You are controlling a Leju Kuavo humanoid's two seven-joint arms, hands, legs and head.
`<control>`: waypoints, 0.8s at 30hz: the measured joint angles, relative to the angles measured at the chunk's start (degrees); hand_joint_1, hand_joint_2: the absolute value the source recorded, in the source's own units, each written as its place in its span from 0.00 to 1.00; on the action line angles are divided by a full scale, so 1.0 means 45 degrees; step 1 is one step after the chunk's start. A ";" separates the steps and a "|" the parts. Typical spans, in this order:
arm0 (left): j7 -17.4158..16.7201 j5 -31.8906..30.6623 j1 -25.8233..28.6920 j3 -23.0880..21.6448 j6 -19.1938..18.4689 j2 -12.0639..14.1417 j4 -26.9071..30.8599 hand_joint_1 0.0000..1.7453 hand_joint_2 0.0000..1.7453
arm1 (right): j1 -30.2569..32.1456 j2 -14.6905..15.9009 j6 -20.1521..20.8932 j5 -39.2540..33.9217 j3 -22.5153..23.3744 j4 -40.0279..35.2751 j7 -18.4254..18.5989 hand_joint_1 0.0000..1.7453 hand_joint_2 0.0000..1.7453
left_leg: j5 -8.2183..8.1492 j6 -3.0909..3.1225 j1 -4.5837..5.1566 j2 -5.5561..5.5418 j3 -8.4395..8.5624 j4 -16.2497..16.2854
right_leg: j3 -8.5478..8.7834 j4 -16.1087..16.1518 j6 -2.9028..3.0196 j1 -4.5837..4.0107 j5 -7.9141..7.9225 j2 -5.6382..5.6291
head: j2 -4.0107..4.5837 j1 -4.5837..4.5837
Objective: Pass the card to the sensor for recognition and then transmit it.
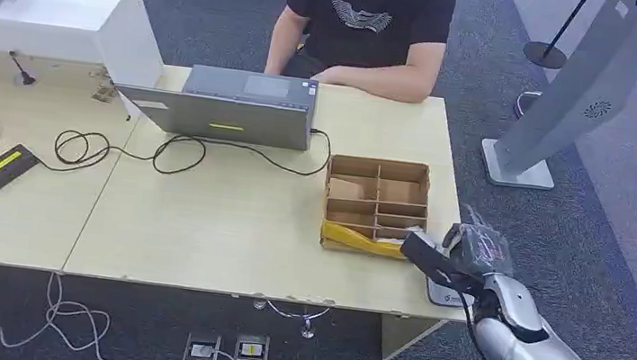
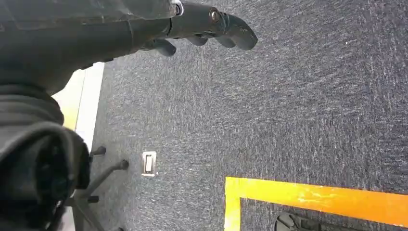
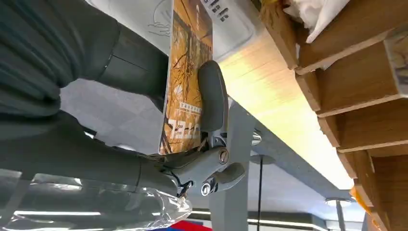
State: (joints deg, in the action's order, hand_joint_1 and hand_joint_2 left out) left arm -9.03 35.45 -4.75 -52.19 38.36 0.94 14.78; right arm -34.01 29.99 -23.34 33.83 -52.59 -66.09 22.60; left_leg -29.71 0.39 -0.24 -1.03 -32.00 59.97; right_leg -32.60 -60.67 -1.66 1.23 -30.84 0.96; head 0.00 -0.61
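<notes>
Right hand (image 1: pixel 460 260) is seen in the head view at the table's (image 1: pixel 228 224) near right corner, just beside the divided cardboard box (image 1: pixel 376 203). Left hand (image 2: pixel 192 29) is shown in its wrist view over grey carpet (image 2: pixel 288 110), fingers apart, nothing held; in the right wrist view the card (image 3: pixel 185 82) is pinched upright between thumb (image 3: pixel 211 96) and fingers, above a white sensor pad (image 3: pixel 231 24)

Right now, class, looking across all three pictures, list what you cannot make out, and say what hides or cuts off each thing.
- Card, right wrist view: its print is partly covered by the right hand; the small text is unreadable.
- Sensor, head view: mostly hidden beneath the right hand.
- Person, head view: cut off by the top edge.
- Cardboard divider box: the contents of its compartments are too small to name.
- Left hand: the back of the hand and the wrist are partly cut off by the frame's edge.
</notes>
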 joint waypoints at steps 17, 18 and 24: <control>0.0117 0.0394 -0.0003 -0.0306 -0.0019 0.0019 0.0000 0.00 0.00 | -0.0036 -0.0087 -0.0602 -0.0778 0.0369 0.0928 0.0068 1.00 1.00 | 0.0000 0.0000 0.0001 0.0029 0.0046 0.0001 | 0.0033 0.0004 0.0003 0.0002 0.0019 -0.0019 | -0.0005 0.0005; 0.0112 0.0437 -0.0004 -0.0325 -0.0019 0.0024 0.0000 0.00 0.00 | -0.0037 -0.0078 -0.0651 -0.0889 0.0423 0.0976 -0.0025 1.00 1.00 | 0.0000 0.0000 0.0001 0.0029 0.0046 0.0001 | 0.0033 0.0004 0.0003 0.0001 0.0019 -0.0020 | -0.0005 0.0010; 0.0112 0.0767 -0.0020 -0.0588 -0.0015 0.0068 0.0000 0.00 0.00 | -0.0039 0.0005 -0.0840 -0.1258 0.0592 0.1107 -0.0121 1.00 1.00 | 0.0001 -0.0001 0.0001 0.0030 0.0046 0.0001 | 0.0032 0.0003 0.0005 0.0001 0.0022 -0.0020 | -0.0005 0.0010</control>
State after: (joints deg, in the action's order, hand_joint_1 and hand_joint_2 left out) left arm -8.52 38.90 -4.84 -54.84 38.29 1.25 14.78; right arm -34.19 30.01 -27.12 28.17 -49.92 -61.11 22.05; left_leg -29.70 0.39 -0.23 -0.90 -31.79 59.98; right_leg -32.45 -60.66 -1.64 1.24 -30.74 0.87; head -0.02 -0.57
